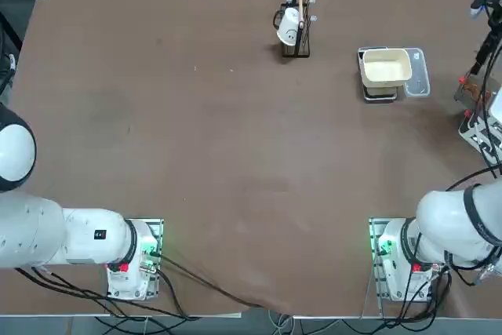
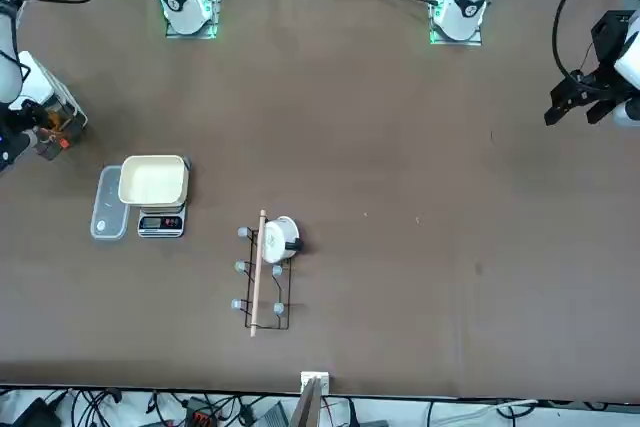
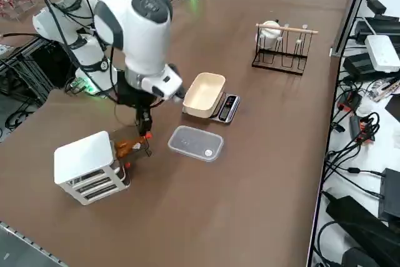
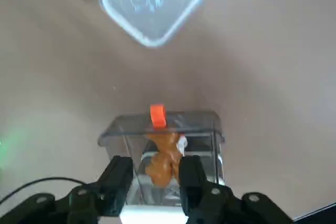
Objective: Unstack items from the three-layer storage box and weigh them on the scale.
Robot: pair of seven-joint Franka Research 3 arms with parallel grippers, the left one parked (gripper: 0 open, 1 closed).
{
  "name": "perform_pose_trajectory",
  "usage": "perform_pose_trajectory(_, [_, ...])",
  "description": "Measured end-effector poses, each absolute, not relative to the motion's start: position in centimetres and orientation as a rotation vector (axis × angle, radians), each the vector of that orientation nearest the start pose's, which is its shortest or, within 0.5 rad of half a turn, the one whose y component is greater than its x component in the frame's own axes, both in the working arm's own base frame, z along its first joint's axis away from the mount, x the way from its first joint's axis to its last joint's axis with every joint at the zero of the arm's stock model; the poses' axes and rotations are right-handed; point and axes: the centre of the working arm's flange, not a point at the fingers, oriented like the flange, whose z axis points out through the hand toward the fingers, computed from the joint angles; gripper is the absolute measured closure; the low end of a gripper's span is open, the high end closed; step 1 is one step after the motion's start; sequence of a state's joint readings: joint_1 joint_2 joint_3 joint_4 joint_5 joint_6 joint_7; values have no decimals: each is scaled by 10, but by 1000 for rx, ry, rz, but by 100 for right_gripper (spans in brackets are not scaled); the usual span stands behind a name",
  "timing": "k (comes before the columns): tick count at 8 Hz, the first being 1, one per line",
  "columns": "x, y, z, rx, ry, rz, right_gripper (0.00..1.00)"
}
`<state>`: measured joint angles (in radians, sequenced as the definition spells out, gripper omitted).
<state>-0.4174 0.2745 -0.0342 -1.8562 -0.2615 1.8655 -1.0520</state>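
Note:
The pale three-layer storage box (image 3: 84,161) stands at the table's right edge. One clear drawer (image 4: 210,129) with an orange knob (image 4: 157,116) is pulled out of it. My right gripper (image 4: 156,169) hangs over that drawer, fingers on either side of the brown lumpy item (image 4: 161,157), closing on it. In the side view the brown item (image 3: 125,148) sits at the fingertips beside the box top. The scale (image 3: 227,108) carries its cream tray (image 3: 204,94). The translucent plate (image 3: 194,142) lies next to it with nothing on it.
A thin dark cup stand (image 1: 296,37) with a white cup (image 1: 289,27) stands at the far middle of the table. The right table edge runs close by the storage box (image 1: 480,132). Cables and devices lie beyond the table edge (image 3: 369,48).

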Motion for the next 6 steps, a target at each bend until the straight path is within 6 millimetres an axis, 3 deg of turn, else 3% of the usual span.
perform_pose_trajectory(1, [520,-283,348,-2894,-1082,579,52])
perform_pose_trajectory(2, [517,-287,340,-2895,-1095,582,53])
perform_pose_trajectory(6, [509,-296,326,-2905,-1111,552,48])
